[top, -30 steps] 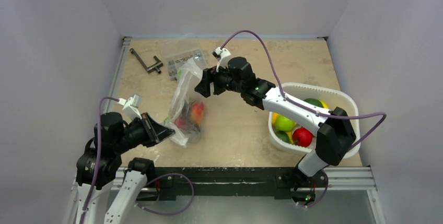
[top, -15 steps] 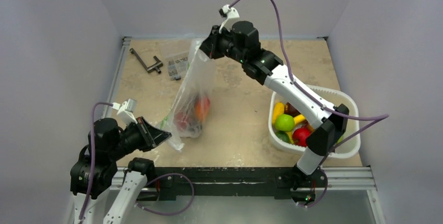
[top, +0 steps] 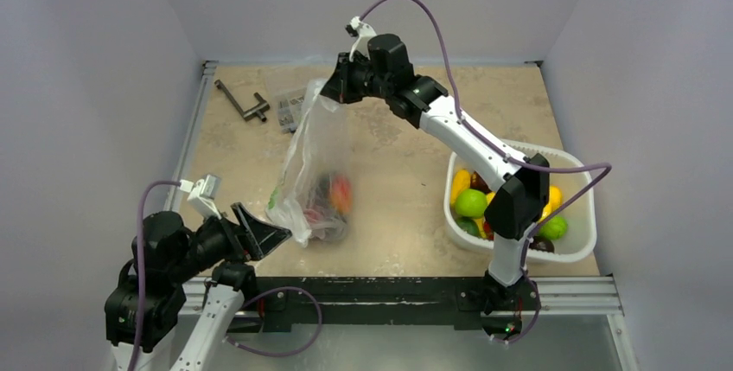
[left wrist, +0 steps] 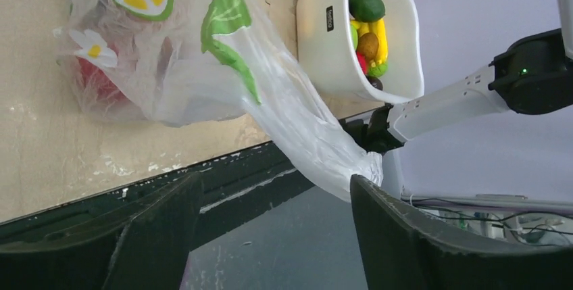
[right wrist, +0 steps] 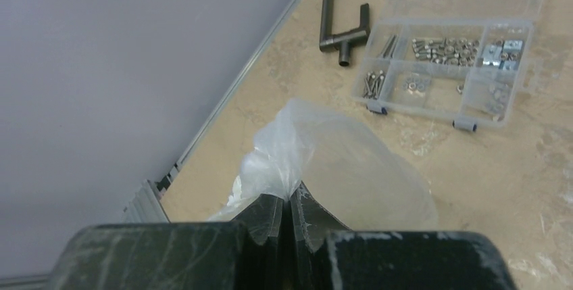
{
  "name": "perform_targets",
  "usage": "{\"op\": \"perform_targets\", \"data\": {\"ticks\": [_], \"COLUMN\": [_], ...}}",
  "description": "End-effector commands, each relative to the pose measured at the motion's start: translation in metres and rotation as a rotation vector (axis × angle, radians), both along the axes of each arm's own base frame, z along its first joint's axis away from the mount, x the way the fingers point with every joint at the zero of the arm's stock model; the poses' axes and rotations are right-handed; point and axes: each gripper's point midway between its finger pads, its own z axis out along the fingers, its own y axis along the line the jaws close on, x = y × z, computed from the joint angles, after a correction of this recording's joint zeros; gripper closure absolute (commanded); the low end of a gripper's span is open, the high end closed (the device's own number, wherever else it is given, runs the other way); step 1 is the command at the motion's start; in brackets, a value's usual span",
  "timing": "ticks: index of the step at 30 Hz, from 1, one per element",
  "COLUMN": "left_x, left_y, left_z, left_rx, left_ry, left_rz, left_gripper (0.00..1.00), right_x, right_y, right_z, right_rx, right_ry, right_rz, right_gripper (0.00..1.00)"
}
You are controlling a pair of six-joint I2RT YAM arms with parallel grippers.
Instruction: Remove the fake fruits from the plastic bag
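The plastic bag, clear film printed with citrus slices and leaves, hangs stretched from the back of the table down to the front. My right gripper is shut on its top end, and the film bunches where it enters the shut right gripper. The fake fruits, an orange-red, a dark and a red piece, lie in the low end, which rests on the table. The red fruit shows through the bag. My left gripper stands open beside the bag's lower corner. That twisted corner ends at the right fingertip of the left gripper.
A white basket holding banana, green apple and other fruit stands at the right, also seen as the basket. A clear compartment box of small parts and a dark metal tool lie at the back left. The table's front rail runs below the bag.
The right gripper shut on the bag's top and lifted it up and back. The left gripper opened, let go of the bag's corner and drew back toward the front edge.
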Motion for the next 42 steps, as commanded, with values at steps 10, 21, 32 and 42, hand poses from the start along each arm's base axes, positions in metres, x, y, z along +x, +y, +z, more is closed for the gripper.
{"op": "perform_targets", "data": {"ticks": [10,21,32,42], "left_x": [0.05,0.139,0.201,0.207], "left_y": [0.018,0.026,-0.013,-0.016], "left_z": [0.089,0.108,0.031,-0.001], "left_rx": [0.241,0.371,0.324,0.373], "left_ry": [-0.271,-0.344,-0.245,-0.259], "left_rz": [0.004,0.073,-0.124,-0.206], "left_gripper": [0.0,0.0,0.01,0.61], "right_x": [-0.037,-0.052,-0.079,-0.146], "right_y": [-0.014,-0.02,-0.058,-0.062], "right_z": [0.04,0.051,0.051,0.068], "right_rx": [0.093,0.045,-0.012,0.007], "right_ry": [-0.054,-0.069,-0.051,-0.122], "right_rz": [0.037,0.008,-0.082,-0.028], "right_gripper": [0.78,0.19,0.01,0.01]}}
